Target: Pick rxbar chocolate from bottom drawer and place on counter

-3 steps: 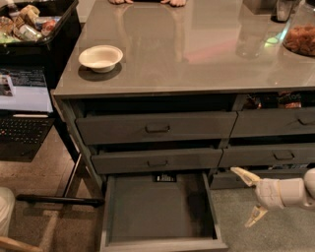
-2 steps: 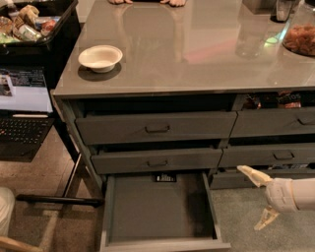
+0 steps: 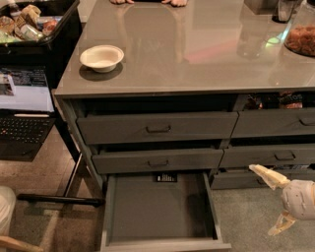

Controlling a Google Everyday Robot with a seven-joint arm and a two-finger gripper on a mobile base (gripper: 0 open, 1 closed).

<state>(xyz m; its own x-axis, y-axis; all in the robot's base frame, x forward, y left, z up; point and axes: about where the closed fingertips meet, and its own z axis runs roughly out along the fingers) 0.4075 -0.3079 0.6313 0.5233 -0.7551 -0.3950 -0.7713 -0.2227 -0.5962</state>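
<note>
At the lower right of the frame the tool [image 3: 273,199] hangs over the floor, its two pale fingers [image 3: 265,175] spread wide with nothing between them. It is to the right of the bottom drawer [image 3: 147,211] and clear of it, with bare floor between the drawer's right wall and the tool.

The bottom drawer is pulled far out at the lower centre. Its front edge runs along the bottom of the frame, and its flat grey floor is bare almost all over. The rxbar chocolate [image 3: 166,177] lies at the very back of that floor, a small black bar with white lettering. It sits close under the front of the middle drawer [image 3: 157,160], so the overhanging edge leaves little room above it. The drawer side walls stand well apart from the bar.

Left of the drawer, a dark floor bar [image 3: 59,199] lies on the speckled floor. Beyond it a laptop [image 3: 24,106] stands open at the left edge of the frame.

Above the middle drawer is the top drawer [image 3: 157,128]. Both are slightly ajar, with a dark gap over each. The right-hand stack [image 3: 275,157] is partly open too, with packets showing in the upper gap.

The surface [image 3: 197,49] spreads across the upper frame, glossy and mostly open through the middle. A white bowl [image 3: 102,57] sits near its left front edge. A dish of brown snacks [image 3: 301,39] is at the right edge, and a pair of hands [image 3: 174,2] rests at the far edge. A black bin [image 3: 49,27] of packets stands at the upper left, beside the surface.
</note>
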